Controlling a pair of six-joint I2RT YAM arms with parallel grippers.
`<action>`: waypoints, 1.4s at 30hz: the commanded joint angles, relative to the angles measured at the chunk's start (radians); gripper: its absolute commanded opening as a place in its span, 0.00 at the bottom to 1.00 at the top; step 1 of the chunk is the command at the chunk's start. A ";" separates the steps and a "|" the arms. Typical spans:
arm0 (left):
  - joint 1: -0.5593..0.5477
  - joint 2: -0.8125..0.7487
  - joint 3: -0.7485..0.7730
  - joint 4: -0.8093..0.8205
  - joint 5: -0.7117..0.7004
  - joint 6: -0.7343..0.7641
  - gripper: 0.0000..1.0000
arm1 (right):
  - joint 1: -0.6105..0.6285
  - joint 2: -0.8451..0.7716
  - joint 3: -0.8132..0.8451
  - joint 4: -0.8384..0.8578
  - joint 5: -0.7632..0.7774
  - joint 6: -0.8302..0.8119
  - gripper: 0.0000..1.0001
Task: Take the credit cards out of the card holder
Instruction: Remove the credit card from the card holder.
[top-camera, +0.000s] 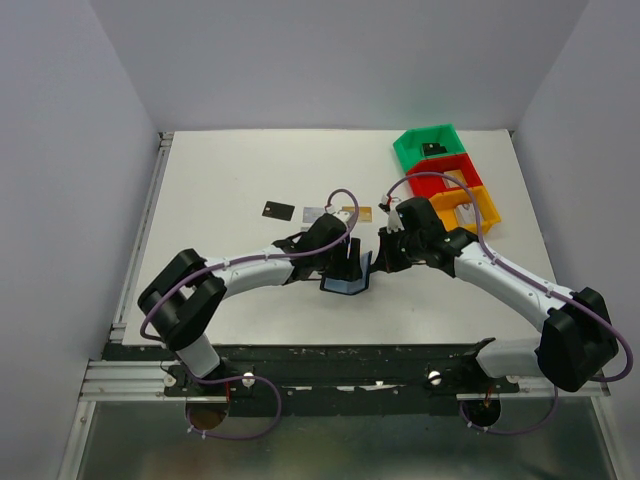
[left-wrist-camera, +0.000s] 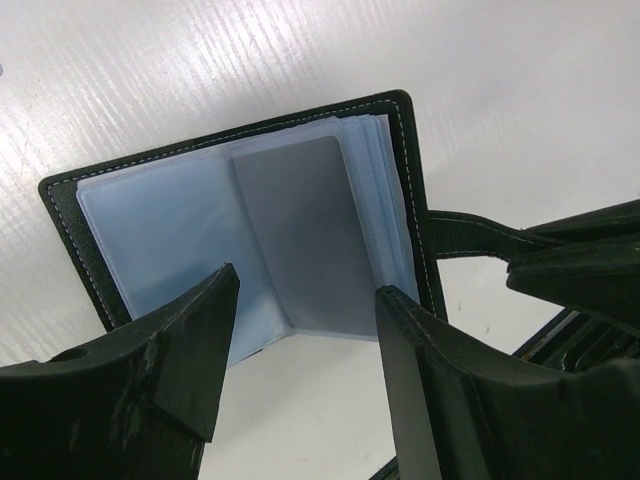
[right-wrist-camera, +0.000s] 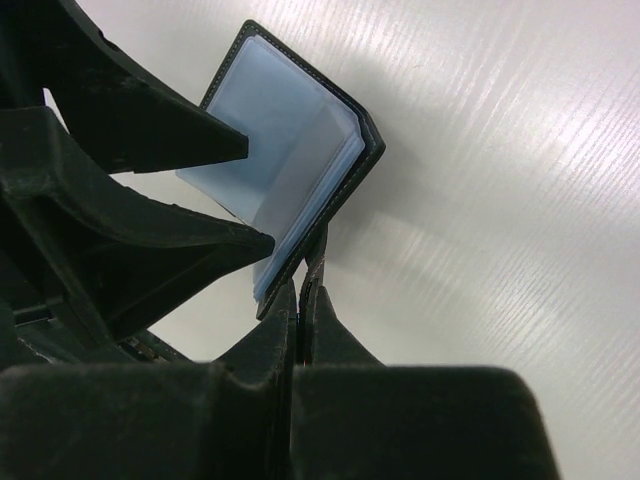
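Black, the card holder (top-camera: 347, 284) sits open mid-table between both arms. The right gripper (right-wrist-camera: 303, 285) pinches its strap tab (left-wrist-camera: 470, 235) tight. The left gripper (left-wrist-camera: 305, 300) hovers, fingers apart, over a grey card (left-wrist-camera: 300, 230) in its pockets. Several credit cards (top-camera: 314, 213) lie just behind.

- Left arm (top-camera: 250, 270): white link segments between black joint housings, with a bulky black block at the shoulder
- Right arm (top-camera: 510, 285): same build, white links and rounded black joints
- Thin purple cable (top-camera: 343, 191) runs along each arm, looping clear near the wrist
- Left gripper (left-wrist-camera: 306, 288): matte black wedge-shaped fingers (left-wrist-camera: 190, 350) with pale scuffs
- Right gripper (right-wrist-camera: 302, 285): black fingers tapering to narrow tips
- Round silver fitting (top-camera: 247, 379) at each base
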 joint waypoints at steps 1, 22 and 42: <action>-0.008 0.021 0.029 -0.013 0.008 0.011 0.69 | -0.002 -0.015 0.006 -0.007 -0.020 -0.004 0.00; -0.033 0.038 0.055 -0.014 0.012 0.018 0.71 | -0.002 -0.012 0.003 -0.003 -0.025 -0.004 0.00; -0.040 0.064 0.067 -0.056 -0.033 0.017 0.70 | -0.002 -0.015 -0.003 0.000 -0.027 -0.001 0.00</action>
